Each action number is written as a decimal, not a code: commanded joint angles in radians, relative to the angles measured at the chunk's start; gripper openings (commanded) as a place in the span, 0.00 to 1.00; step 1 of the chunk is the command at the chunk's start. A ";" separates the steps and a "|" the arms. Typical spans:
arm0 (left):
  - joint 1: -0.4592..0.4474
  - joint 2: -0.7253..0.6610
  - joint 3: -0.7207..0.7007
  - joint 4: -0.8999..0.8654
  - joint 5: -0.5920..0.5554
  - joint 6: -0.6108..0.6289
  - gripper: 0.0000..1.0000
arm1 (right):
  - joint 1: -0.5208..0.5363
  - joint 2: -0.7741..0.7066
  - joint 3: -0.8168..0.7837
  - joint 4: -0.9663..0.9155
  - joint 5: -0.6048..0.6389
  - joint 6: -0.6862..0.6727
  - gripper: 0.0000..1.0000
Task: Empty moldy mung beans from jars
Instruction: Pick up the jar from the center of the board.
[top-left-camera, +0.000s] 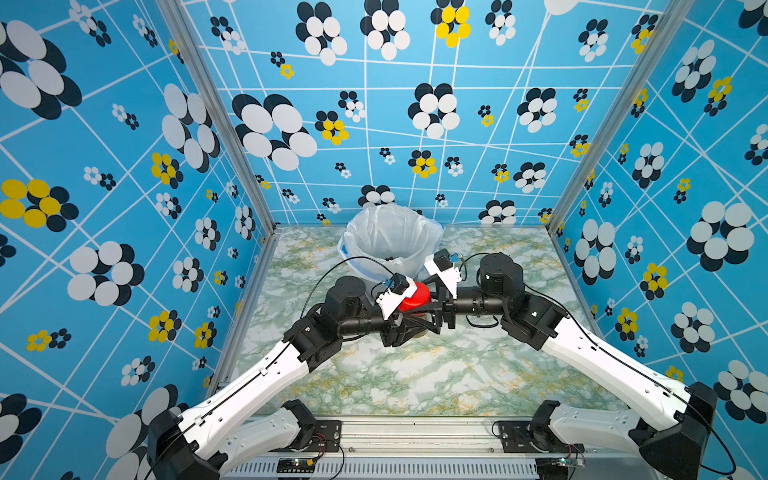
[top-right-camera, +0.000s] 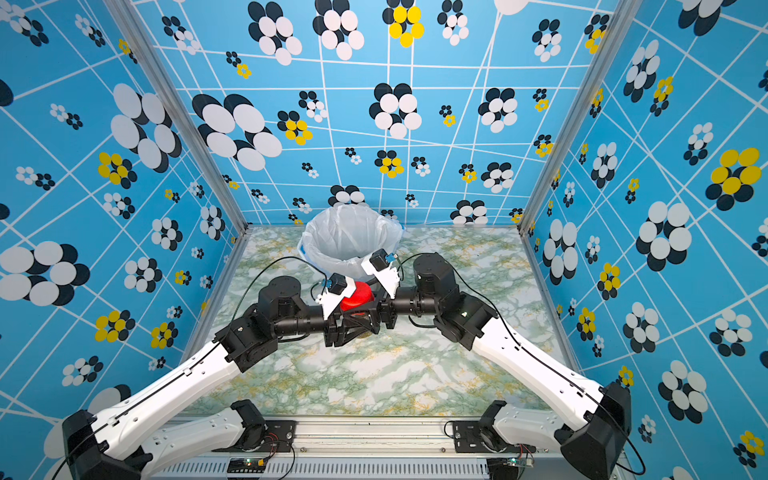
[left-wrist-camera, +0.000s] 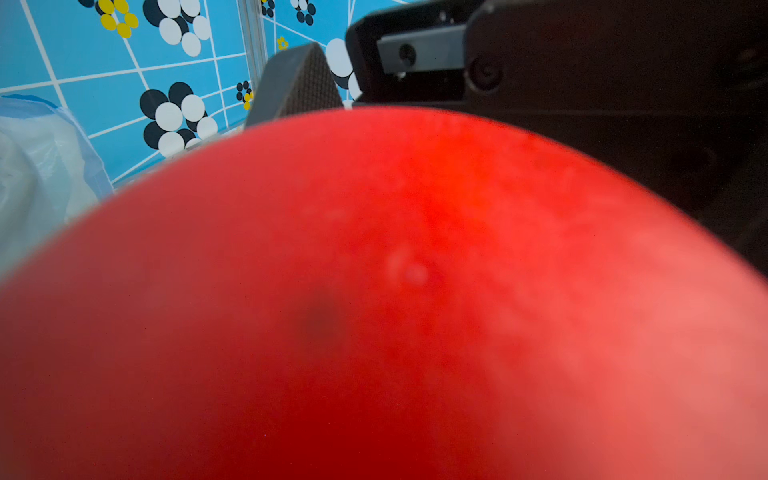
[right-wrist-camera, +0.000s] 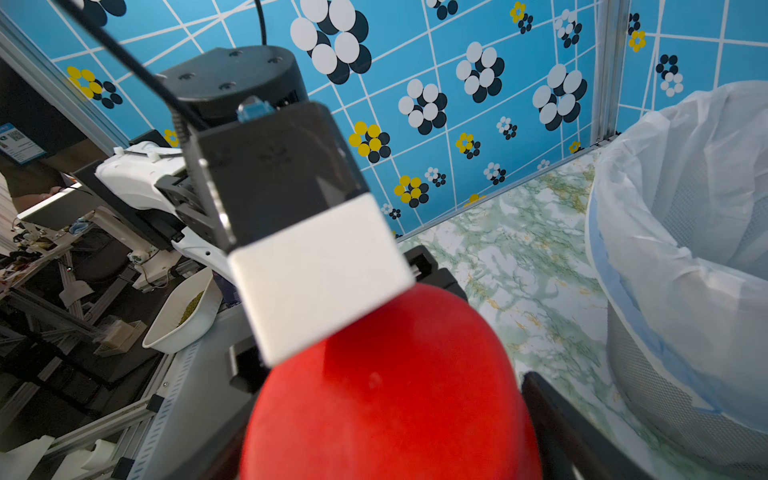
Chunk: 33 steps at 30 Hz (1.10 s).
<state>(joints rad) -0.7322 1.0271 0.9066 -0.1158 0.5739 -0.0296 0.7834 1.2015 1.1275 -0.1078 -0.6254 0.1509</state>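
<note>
The left gripper (top-left-camera: 408, 327) clasps the red-lidded jar (top-left-camera: 417, 299) from 9 o'clock. The right gripper (top-left-camera: 430, 310) straddles its lid from 3 o'clock, but I cannot tell whether it presses. The jar is over the middle of the table (top-left-camera: 457, 374), with the bag-lined bucket (top-left-camera: 433, 232) at its 12 o'clock.

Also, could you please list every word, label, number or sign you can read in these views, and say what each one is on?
No text here is legible.
Blue-and-white sticker on a dark panel beyond the table, right wrist view: printed, but too small and blurred to read.
Red lid: no lettering visible.
White bin liner: no lettering visible.
</note>
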 joint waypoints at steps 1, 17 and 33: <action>0.011 0.019 0.053 0.070 -0.009 0.011 0.48 | 0.033 0.014 0.009 -0.006 -0.066 0.006 0.70; 0.016 0.030 -0.017 0.199 -0.114 -0.046 0.69 | 0.033 -0.080 -0.053 0.200 0.044 0.146 0.49; 0.020 0.006 -0.085 0.294 -0.215 -0.104 0.84 | 0.032 -0.119 -0.057 0.232 0.121 0.178 0.44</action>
<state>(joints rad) -0.7288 1.0283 0.8272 0.1505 0.5320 -0.1402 0.7979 1.1324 1.0534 0.0483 -0.4850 0.2481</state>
